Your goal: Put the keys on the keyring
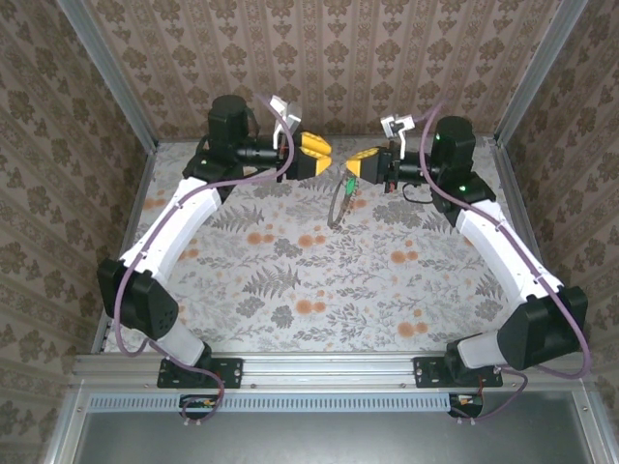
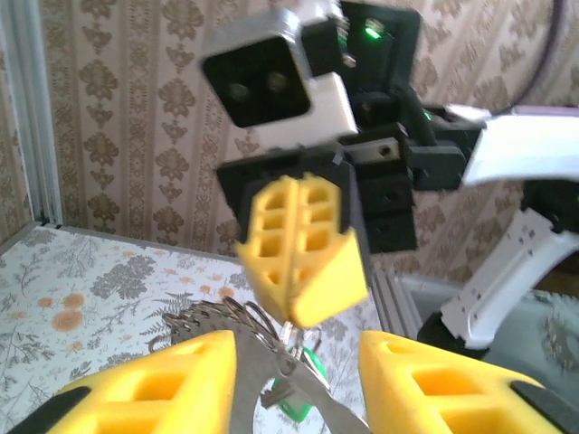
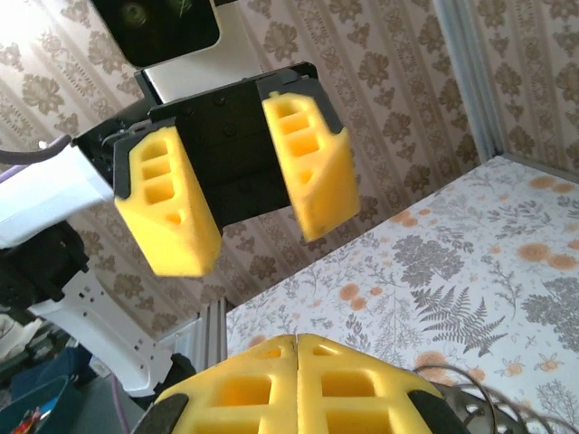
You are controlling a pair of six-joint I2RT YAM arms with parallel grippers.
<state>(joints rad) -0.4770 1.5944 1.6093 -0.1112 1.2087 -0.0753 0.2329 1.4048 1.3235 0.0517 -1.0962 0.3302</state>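
keyring (image 1: 338, 205): a thin brownish hoop that hangs on edge under the right gripper, at the far middle of the table; whether its lower end touches the cloth, cannot tell.
keyring, left wrist view (image 2: 271, 357): a silvery band and wire loops running down out of the pinched yellow fingertips opposite.
key (image 1: 348, 186): a tiny green head near the top of the hoop, just below the right gripper's tips.
key, left wrist view (image 2: 295, 410): green spots against the band, low in the gap between the left arm's own fingers.
right gripper (image 1: 356, 162): fingers clenched flat together on the top of the hoop; seen end-on from the left wrist (image 2: 308, 298), and pressed pad to pad in its own view (image 3: 297, 348).
left gripper (image 1: 325, 155): released, its two yellow fingers apart and grasping nothing; it faces the right gripper tip to tip, near but apart.
left gripper, other views: own fingers spread either side of the band (image 2: 297, 348); part open in the right wrist view (image 3: 249, 226).
table (image 1: 290, 280): floral cloth, patterned wallpaper on three sides.
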